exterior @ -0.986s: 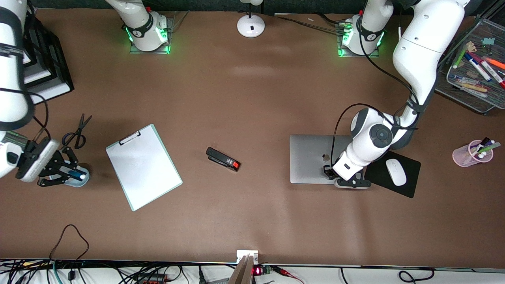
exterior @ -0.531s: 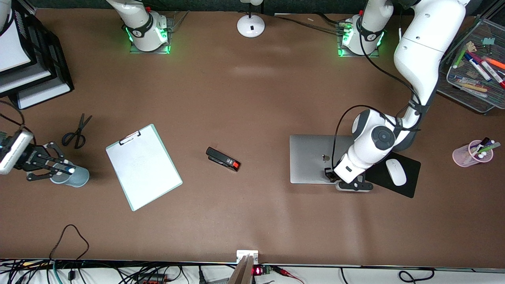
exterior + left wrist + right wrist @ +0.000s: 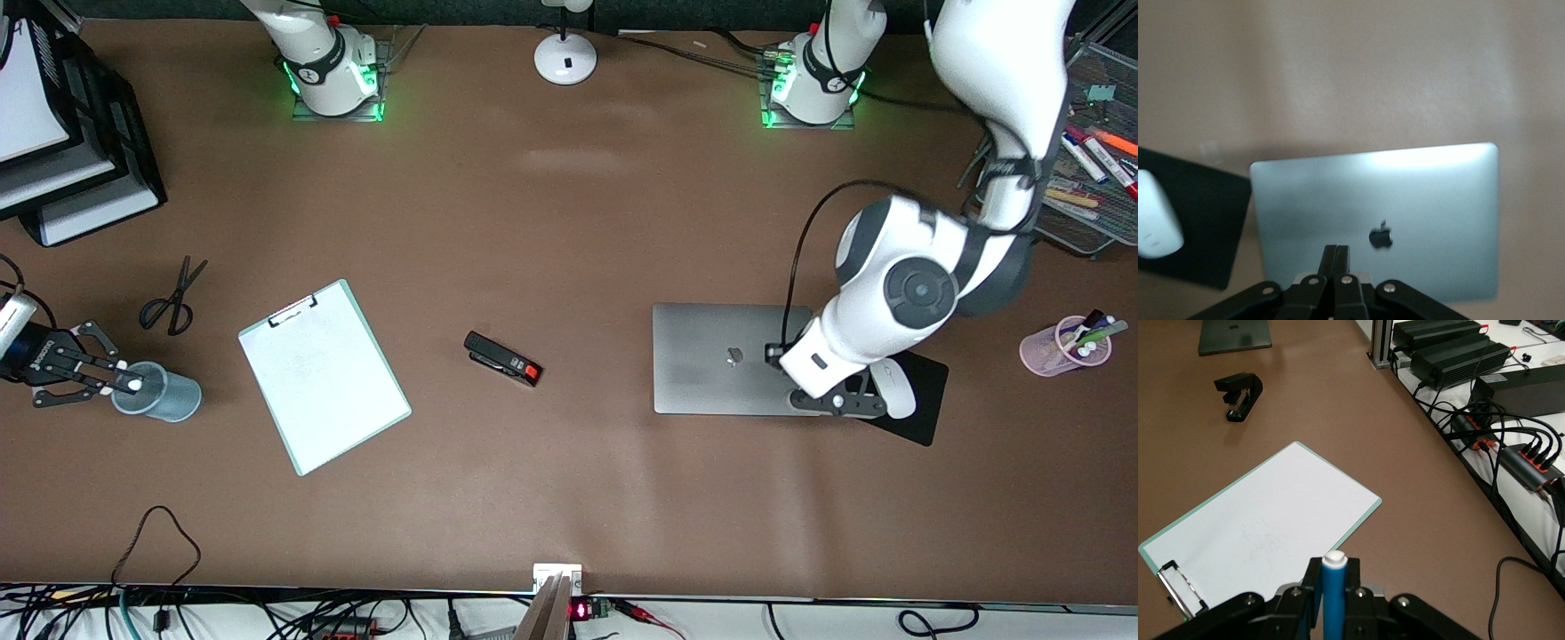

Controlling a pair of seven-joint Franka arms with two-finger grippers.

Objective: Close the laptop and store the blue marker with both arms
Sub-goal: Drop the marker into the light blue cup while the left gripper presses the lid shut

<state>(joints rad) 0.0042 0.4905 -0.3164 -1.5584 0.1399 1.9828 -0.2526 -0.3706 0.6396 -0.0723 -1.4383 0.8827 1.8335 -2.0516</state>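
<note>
Change since earlier: the left arm has lifted and swung toward the black mouse pad [image 3: 920,404]; the right gripper has drawn back from over the cup toward its end of the table.
Right gripper: the black two-finger right gripper [image 3: 120,384] is clamped on the short bright blue marker with a white end [image 3: 1334,593], its tip at the rim of the grey-blue plastic cup [image 3: 164,396].
Left gripper: the black two-finger left gripper [image 3: 1336,257] has its fingers pressed together, holding nothing, over the lid edge of the laptop at the mouse pad side.
Laptop: the slim silver-grey laptop with a dark apple logo [image 3: 720,358] lies shut and flat, touching the mouse pad.
Mouse: a white mouse [image 3: 896,391] sits on the pad, partly under the left arm.
Clipboard: a white sheet on a pale green clipboard [image 3: 324,375] lies at three o'clock of the cup in the front view.
Stapler: a black stapler with a red end [image 3: 502,358] lies between clipboard and laptop.
Scissors: black-handled scissors [image 3: 172,298] lie at twelve o'clock of the cup.
</note>
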